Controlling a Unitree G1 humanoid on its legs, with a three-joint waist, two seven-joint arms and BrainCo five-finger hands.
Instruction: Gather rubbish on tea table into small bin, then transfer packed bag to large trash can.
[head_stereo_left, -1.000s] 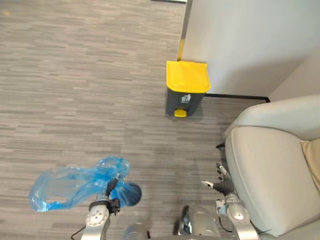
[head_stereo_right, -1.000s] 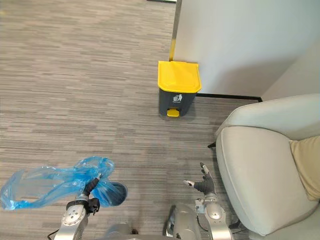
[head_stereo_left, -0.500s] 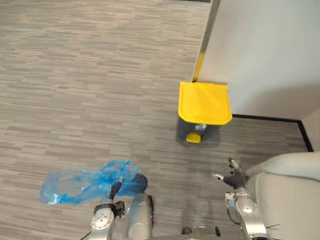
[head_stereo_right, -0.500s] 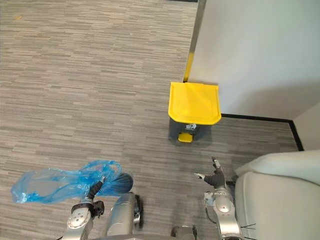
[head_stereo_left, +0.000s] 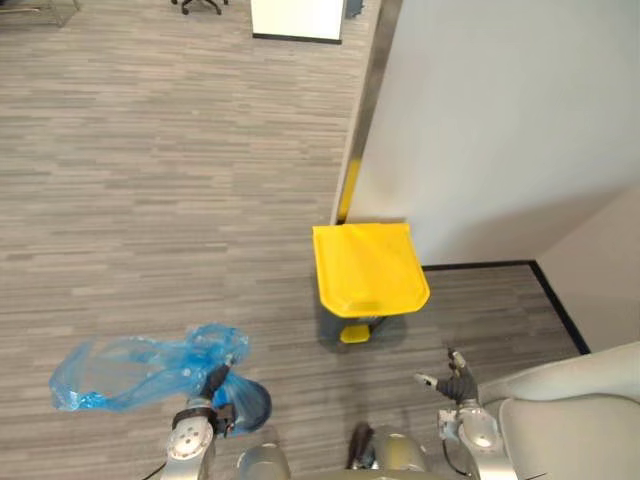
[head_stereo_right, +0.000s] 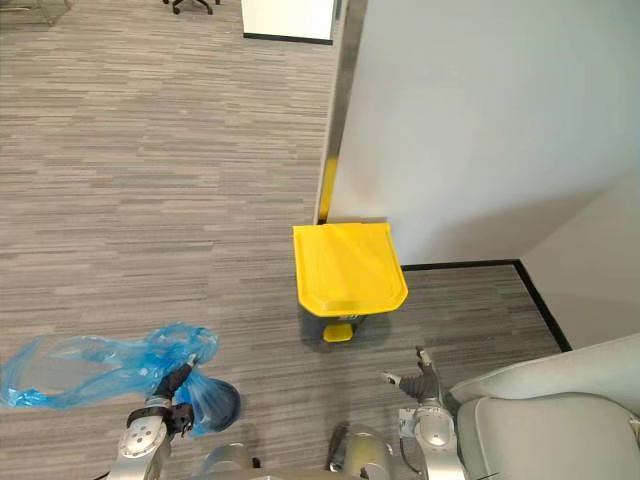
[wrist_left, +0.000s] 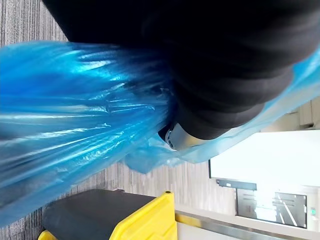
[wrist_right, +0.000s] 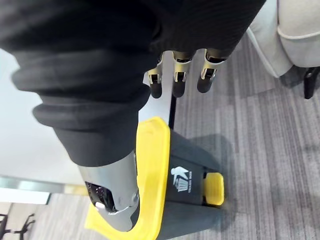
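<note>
Blue bag (head_stereo_left: 140, 368): translucent plastic, held off the floor, left of the pedal bin and nearer the robot, well apart from it.
Count: one bag, one bin, one armchair, two hands.
Left hand (head_stereo_left: 207, 402): fingers clenched on the bag's bunched neck. Loose film billows away from the bin, and a darker lump (head_stereo_left: 248, 405) hangs on the bin side of the hand.
Right hand (head_stereo_left: 455, 380): right of the bin and nearer the robot, fingers straight and spread, holding nothing, over bare floor (head_stereo_left: 150, 180).
Head views: bin seen from above, lid top, both hands.
Right wrist view adds: white pictogram (wrist_right: 182, 182) on the bin's front beside the pedal, and the armchair's cushion edge past the fingers (wrist_right: 176, 80).
Left wrist view adds: blue film close up around the dark cover, with the bin's lid edge and dark side beyond it.
Pedal bin (head_stereo_left: 340, 322): dark grey body, yellow lid (head_stereo_left: 368, 268) down, yellow pedal (head_stereo_left: 353, 333) at the front, contents hidden.
Bag contents: cannot tell, nothing readable through the film.
Wall (head_stereo_left: 500, 120): white, directly behind the bin, which stands close against it.
Armchair (head_stereo_left: 575, 420): pale, right of the bin, just past the right hand.
</note>
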